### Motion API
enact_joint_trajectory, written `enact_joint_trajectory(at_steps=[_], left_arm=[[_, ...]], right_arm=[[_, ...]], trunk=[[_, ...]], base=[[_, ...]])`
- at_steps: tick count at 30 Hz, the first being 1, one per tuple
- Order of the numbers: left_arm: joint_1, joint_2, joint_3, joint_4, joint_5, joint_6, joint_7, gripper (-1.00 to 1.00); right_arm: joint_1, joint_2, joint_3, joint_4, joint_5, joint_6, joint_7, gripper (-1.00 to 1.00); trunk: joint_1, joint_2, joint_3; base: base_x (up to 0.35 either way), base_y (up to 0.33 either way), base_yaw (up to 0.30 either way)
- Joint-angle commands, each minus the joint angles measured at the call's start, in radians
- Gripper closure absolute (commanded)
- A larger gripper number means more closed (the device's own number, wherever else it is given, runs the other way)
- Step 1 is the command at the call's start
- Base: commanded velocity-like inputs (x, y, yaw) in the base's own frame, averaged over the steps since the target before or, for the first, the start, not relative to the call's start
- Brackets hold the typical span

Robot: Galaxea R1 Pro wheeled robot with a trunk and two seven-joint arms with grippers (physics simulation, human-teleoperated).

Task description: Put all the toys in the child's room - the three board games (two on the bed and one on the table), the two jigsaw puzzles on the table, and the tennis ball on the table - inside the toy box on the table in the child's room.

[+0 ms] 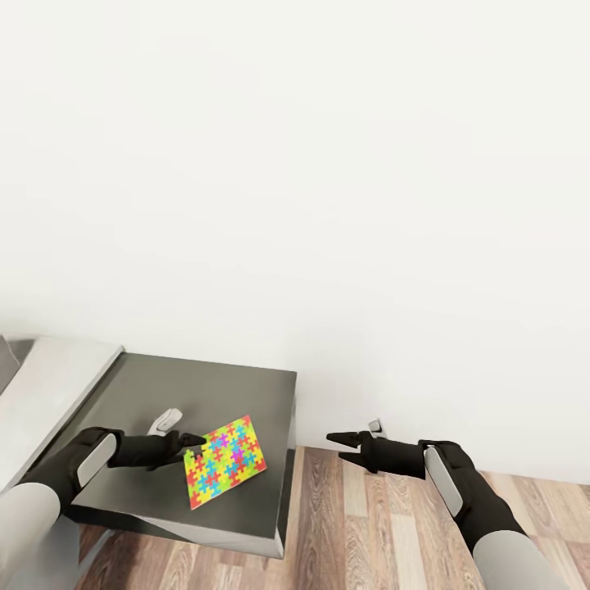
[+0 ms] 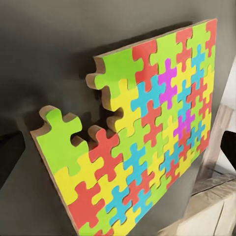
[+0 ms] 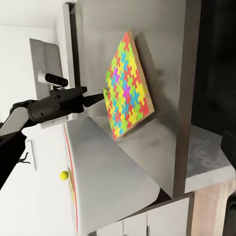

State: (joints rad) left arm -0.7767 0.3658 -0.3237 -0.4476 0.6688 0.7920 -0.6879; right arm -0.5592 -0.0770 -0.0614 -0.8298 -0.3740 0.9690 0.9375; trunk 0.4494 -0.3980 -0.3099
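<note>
Your left gripper [image 1: 190,443] is pinching one jigsaw puzzle [image 1: 225,460] by its edge, holding it tilted above the table [image 1: 270,393]; your right gripper [image 1: 336,441] hangs empty, jaws wide open. The toy box [image 3: 105,187] beside it holds the tennis ball [image 3: 63,175]; the puzzle is yet to go in.

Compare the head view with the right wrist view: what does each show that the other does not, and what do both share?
Head view alone: the right gripper, hanging over the wooden floor beside the table.

Right wrist view alone: the tennis ball and the light grey toy box.

Both: the left gripper, its fingertips at the edge of the jigsaw puzzle, which is tilted up off the table.
</note>
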Motion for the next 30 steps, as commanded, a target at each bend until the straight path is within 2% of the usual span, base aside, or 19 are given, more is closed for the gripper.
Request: enact_joint_trajectory(at_steps=[1, 14, 17, 26, 27, 30], left_arm=[[-0.001, 0.001, -0.005, 0.0, 0.005, 0.004, -0.002, -1.0], [-0.001, 0.0, -0.005, 0.0, 0.005, 0.004, -0.002, -1.0], [-0.001, -0.007, -0.005, 0.0, 0.005, 0.003, -0.002, -1.0], [-0.001, -0.013, -0.005, 0.0, 0.005, 0.003, -0.002, -1.0], [-0.001, -0.013, -0.005, 0.0, 0.005, 0.003, -0.002, -1.0], [-0.001, -0.013, -0.006, 0.0, 0.005, 0.003, -0.002, -1.0]], right_arm=[[-0.001, 0.0, -0.002, 0.0, 0.003, 0.004, 0.004, -1.0], [0.0, 0.001, -0.002, 0.001, 0.003, 0.002, 0.004, -1.0], [0.0, 0.006, -0.001, 0.001, 0.004, 0.0, 0.003, -1.0], [0.0, 0.014, 0.008, 0.003, 0.004, -0.072, 0.001, -1.0], [-0.001, 0.019, 0.009, 0.003, 0.004, -0.073, 0.001, -1.0], [-0.001, 0.063, 0.011, 0.003, 0.012, -0.073, -0.007, -1.0]], trunk=[[0.001, -0.002, -0.002], [0.001, -0.002, -0.002], [0.001, -0.002, -0.002], [0.001, -0.002, -0.002], [0.001, -0.002, -0.002], [0.001, -0.002, -0.002]], base=[[0.0, -0.024, 0.0], [0.0, -0.091, 0.0], [0.0, -0.191, 0.0], [0.0, -0.041, 0.0], [0.0, -0.003, 0.0], [0.0, -0.001, 0.0]])
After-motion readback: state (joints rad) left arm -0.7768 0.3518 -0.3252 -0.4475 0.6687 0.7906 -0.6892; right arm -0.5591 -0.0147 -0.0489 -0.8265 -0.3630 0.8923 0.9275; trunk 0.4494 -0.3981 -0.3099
